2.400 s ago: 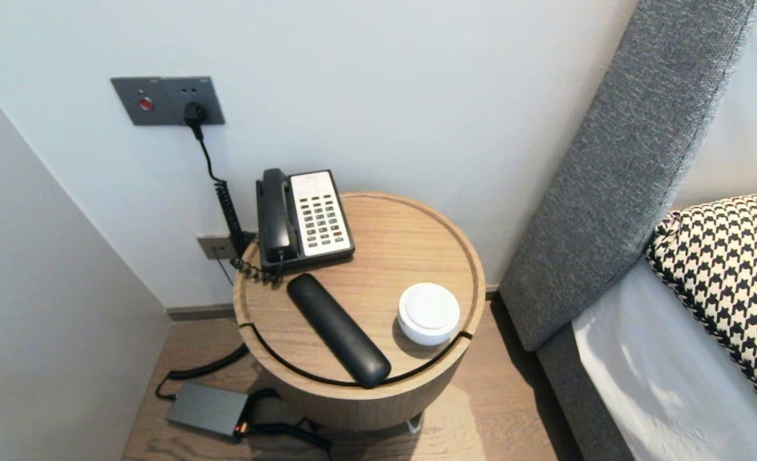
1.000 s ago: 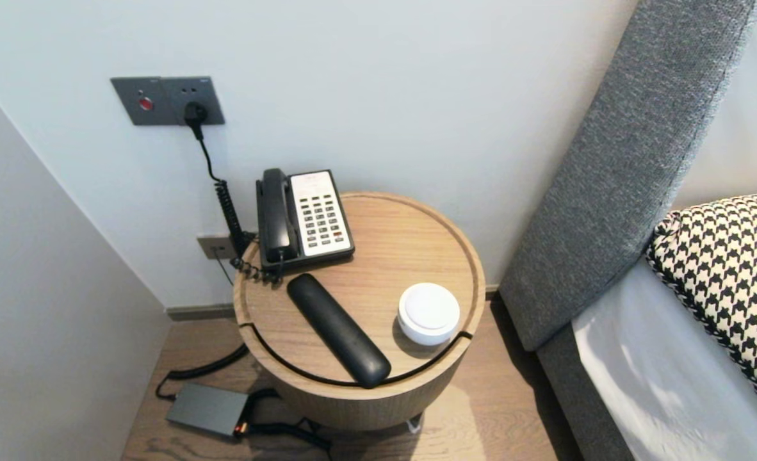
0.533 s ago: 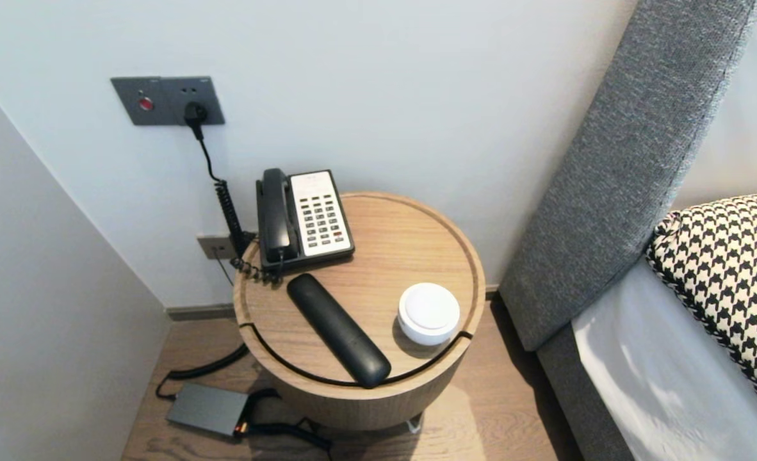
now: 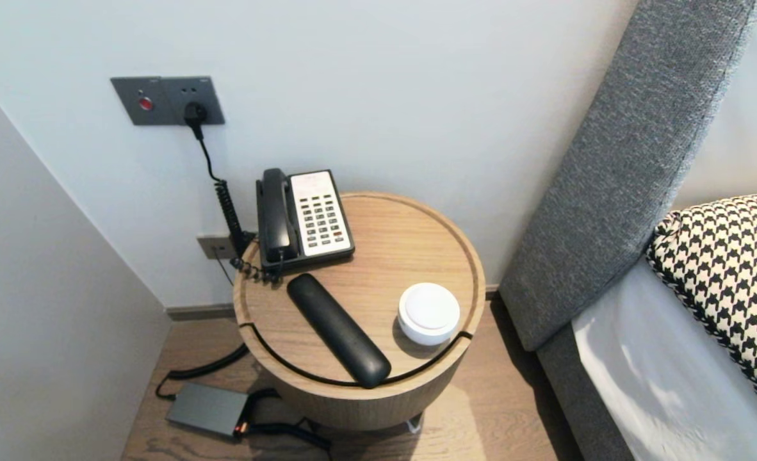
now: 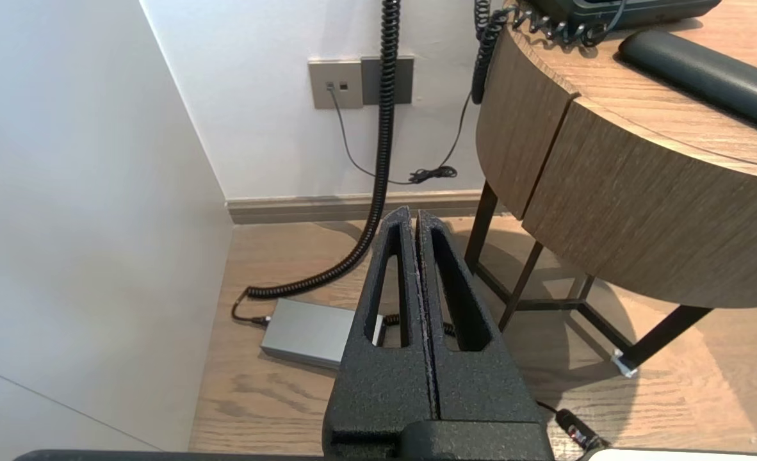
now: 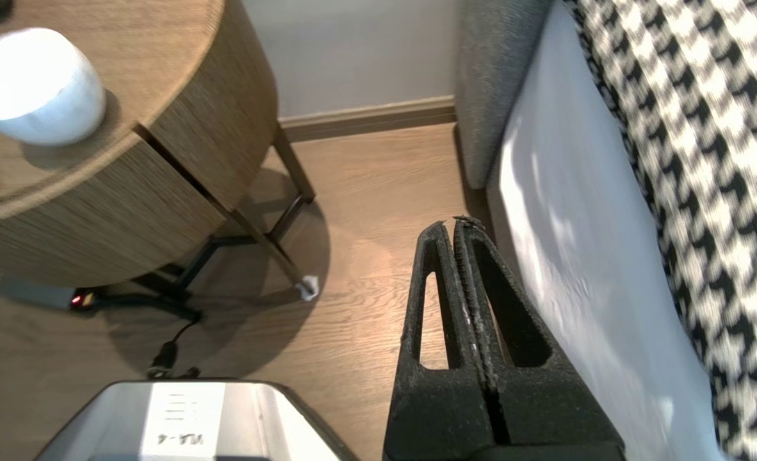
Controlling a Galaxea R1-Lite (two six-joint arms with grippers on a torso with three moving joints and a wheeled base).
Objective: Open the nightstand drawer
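adapter (image 5: 308,333): grey box flat on the floor (image 5: 269,256), near the left wall, just off the table (image 5: 641,218) legs. coiled cord (image 5: 378,192) goes into its end and runs up the wall. The left gripper (image 5: 415,214) hangs above it over the floor, fingers pressed together, nothing in them. In its wrist view the fingers cover part of the box. Touching nothing.

bed (image 6: 577,243): white sheet edge borders the strip of floor to the table's right. The right gripper (image 6: 455,223) is over that strip, between a table leg and the bed, tips just beside the sheet edge; can't tell if they touch it. Fingers fully together, empty.

Both grippers show only in their own wrist views.

Table top:
- phone (image 4: 305,218) at back left, handset on its cradle
- black remote (image 4: 339,330) lying diagonally in front of the phone, near end at the front rim
- white dish (image 4: 428,314) at front right, close to the rim, apart from the remote

Around:
- socket plate (image 4: 167,100) on the wall up left, a plug in it
- low socket (image 5: 359,82) on the wall behind the table
- grey headboard (image 4: 622,179) right of the table
- houndstooth pillow (image 4: 731,269) on the bed
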